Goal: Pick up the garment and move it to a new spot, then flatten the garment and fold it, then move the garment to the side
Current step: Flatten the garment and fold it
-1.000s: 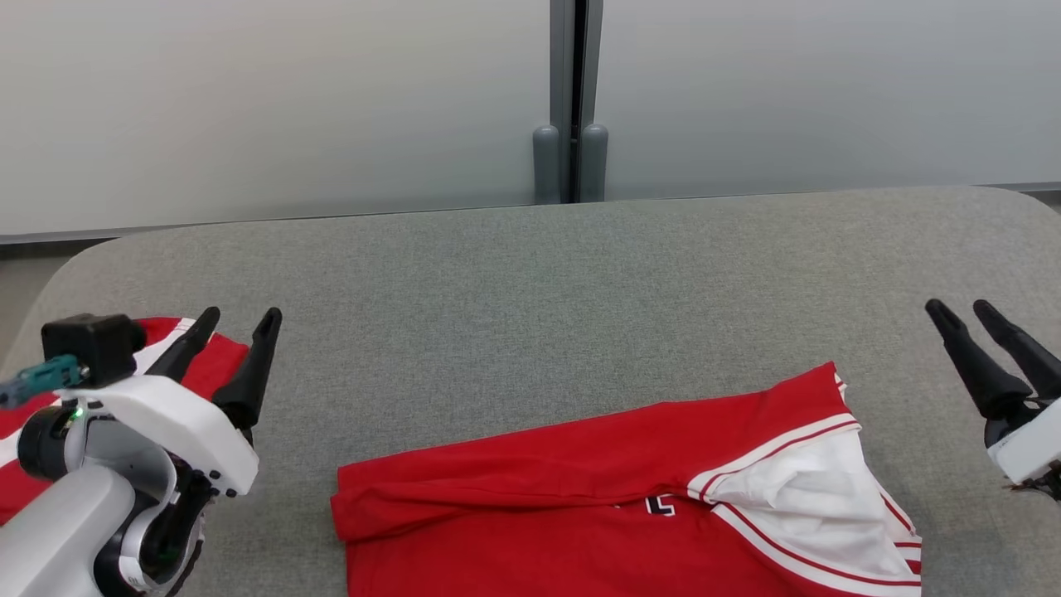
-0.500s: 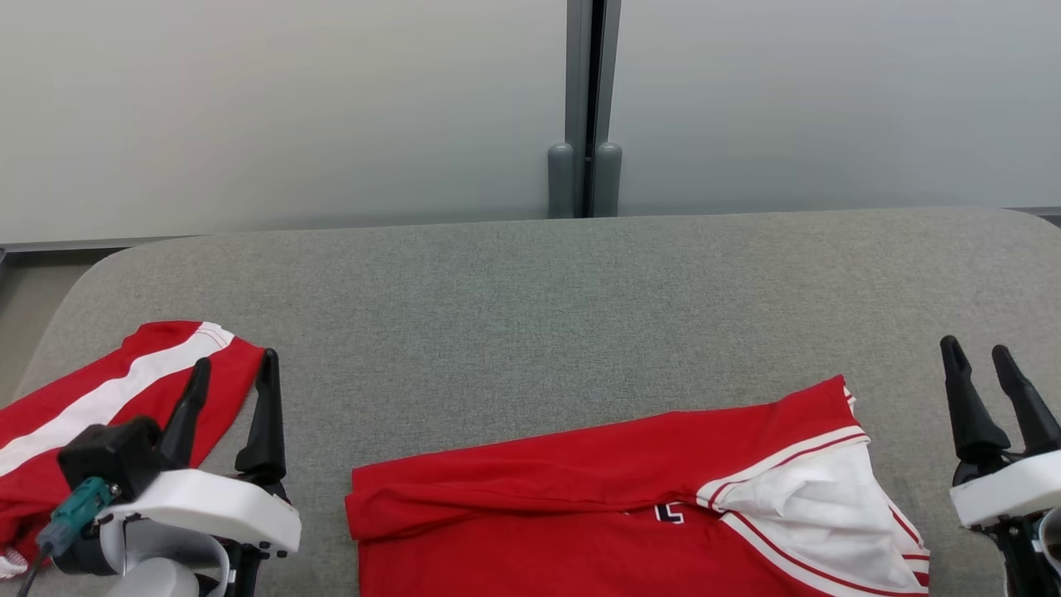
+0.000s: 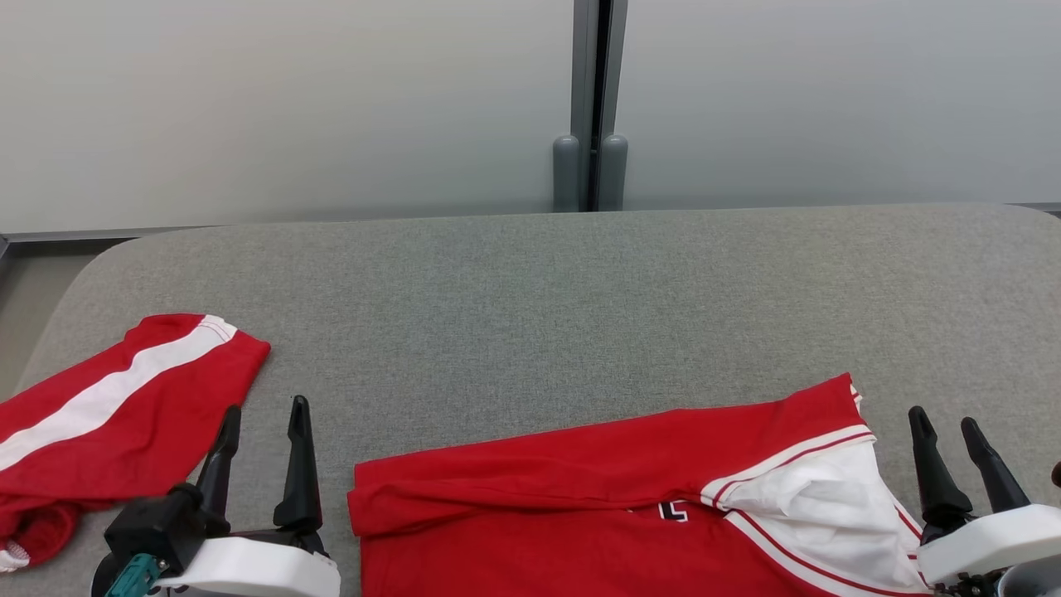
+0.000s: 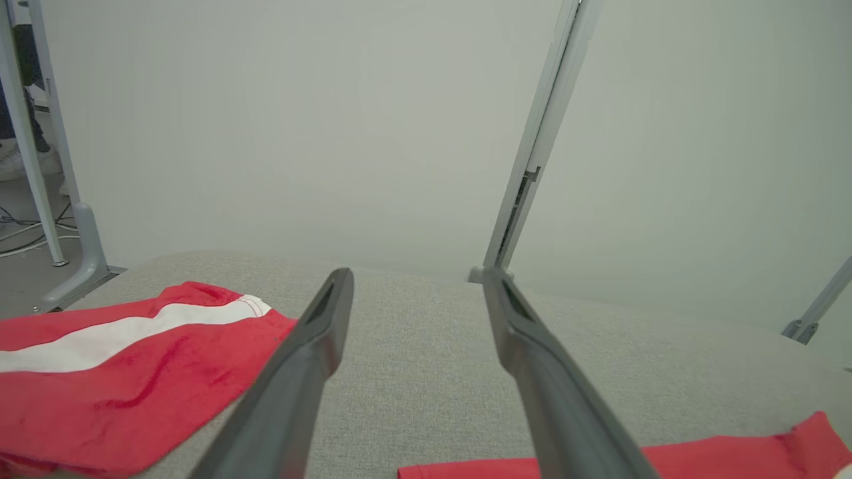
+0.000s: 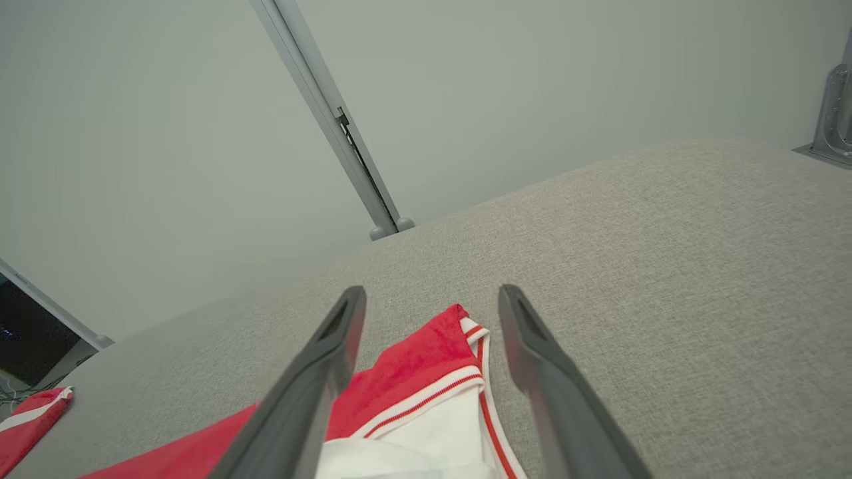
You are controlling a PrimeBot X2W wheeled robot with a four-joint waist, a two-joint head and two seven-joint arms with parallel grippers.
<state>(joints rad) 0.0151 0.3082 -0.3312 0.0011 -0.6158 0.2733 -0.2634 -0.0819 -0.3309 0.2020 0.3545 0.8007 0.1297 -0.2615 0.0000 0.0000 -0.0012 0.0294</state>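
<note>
Left gripper (image 3: 265, 406) and right gripper (image 3: 942, 417) flank the shirt (image 3: 580, 506), fingers apart, bare table (image 3: 539, 290) beyond; the left wrist view adds floor cables (image 4: 20, 231) past its edge.

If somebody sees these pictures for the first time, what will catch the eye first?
The bright red shirt with white trim, lying partly folded at the near middle of the grey table, stands out first. A second red piece with a white stripe lies near the table's left edge. The left gripper and the right gripper are both open and hold nothing, one at each side of the shirt.
</note>
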